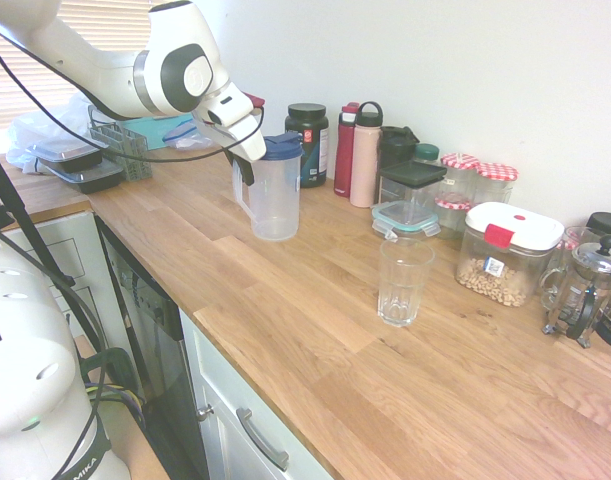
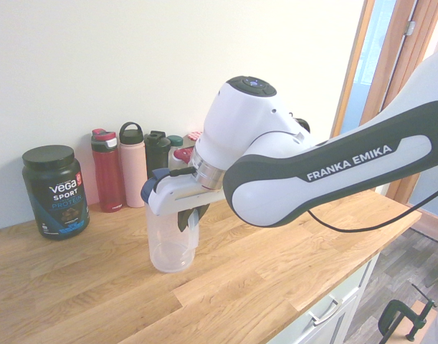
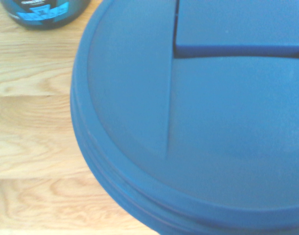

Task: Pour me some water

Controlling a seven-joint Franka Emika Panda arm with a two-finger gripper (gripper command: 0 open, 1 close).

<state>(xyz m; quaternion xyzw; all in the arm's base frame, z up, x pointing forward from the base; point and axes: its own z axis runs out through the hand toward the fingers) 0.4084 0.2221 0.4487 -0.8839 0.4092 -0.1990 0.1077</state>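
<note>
A clear plastic pitcher (image 1: 276, 195) with a blue lid (image 3: 198, 112) stands upright on the wooden countertop (image 1: 315, 330), towards the back. My gripper (image 1: 247, 166) comes in from above and behind and is shut on the pitcher's handle, just under the lid; in the second exterior view its dark fingers (image 2: 190, 216) clamp the pitcher (image 2: 172, 240) at its side. The lid fills the wrist view. An empty clear drinking glass (image 1: 403, 282) stands apart, nearer the front of the counter. I cannot tell any water level in the pitcher.
Along the wall stand a black protein tub (image 1: 308, 140), a red bottle (image 1: 346, 150), a pink bottle (image 1: 365, 155), storage boxes (image 1: 409, 195), jars (image 1: 480, 180), a cereal container (image 1: 507, 255) and a French press (image 1: 585, 290). A dish rack (image 1: 120, 145) sits behind the arm.
</note>
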